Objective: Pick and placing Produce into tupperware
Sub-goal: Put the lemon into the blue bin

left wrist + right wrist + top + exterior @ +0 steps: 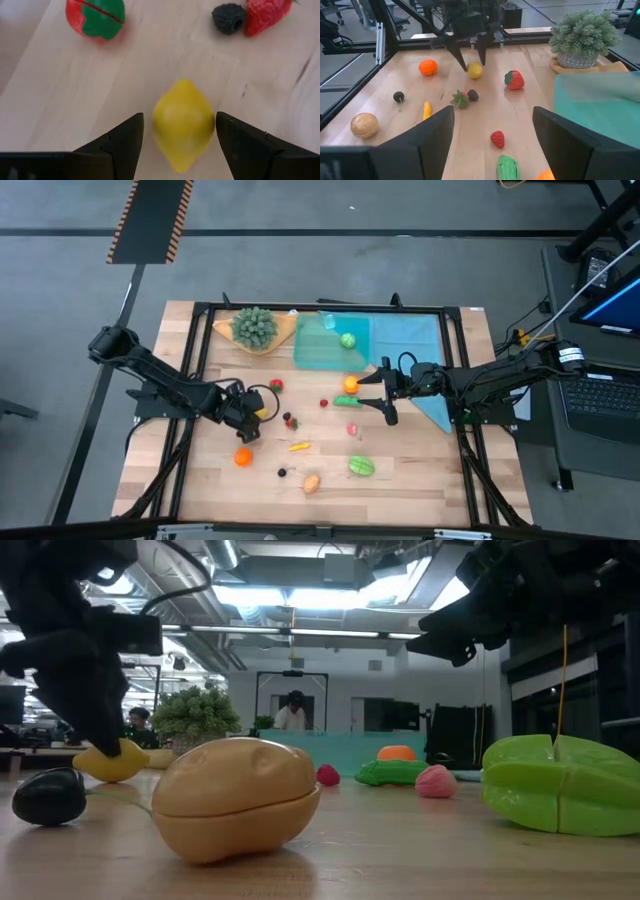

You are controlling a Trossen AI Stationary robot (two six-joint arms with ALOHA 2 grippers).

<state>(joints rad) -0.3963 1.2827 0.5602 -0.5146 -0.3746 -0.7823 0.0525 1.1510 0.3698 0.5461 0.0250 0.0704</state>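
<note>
A: Produce first. Left claw (pixel 177 131) down at the bench (pixel 420 480), fingers spread, a yellow lemon (pixel 183 123) between them. Fingers stand just beside its sides; contact not clear, no lift visible.

B: Lemon's look?

A: Smooth, bright yellow, pointed at both ends. Near it a red strawberry with a green top (pixel 96 17), plus a dark blackberry (pixel 229 18) touching a red strawberry (pixel 266 15) that is cut off at the frame edge.

B: The rest?

A: Scattered over the bench's near half: an orange (pixel 243 457), a slim yellow-orange piece (pixel 299 446), a small dark fruit (pixel 282 473), a tan potato-like piece (pixel 312 483), a green star fruit (pixel 361 466), a red raspberry (pixel 497 138), a green pod (pixel 349 401) with an orange fruit (pixel 351 384) beside it.

B: Tupperware?

A: Teal-tinted clear container (pixel 330 340) at the far edge, beside the bushy plant (pixel 254 326) in its tan dish (pixel 285 330). One green piece (pixel 348 339) inside; a teal cloth (pixel 415 340) lies alongside.

B: Right claw?

A: Right claw (pixel 388 394) hangs near the container's corner, fingers apart, empty.

B: Writing?

A: None readable. Low view: potato blocks much of the bench; a person far behind, too small to detail.
</note>
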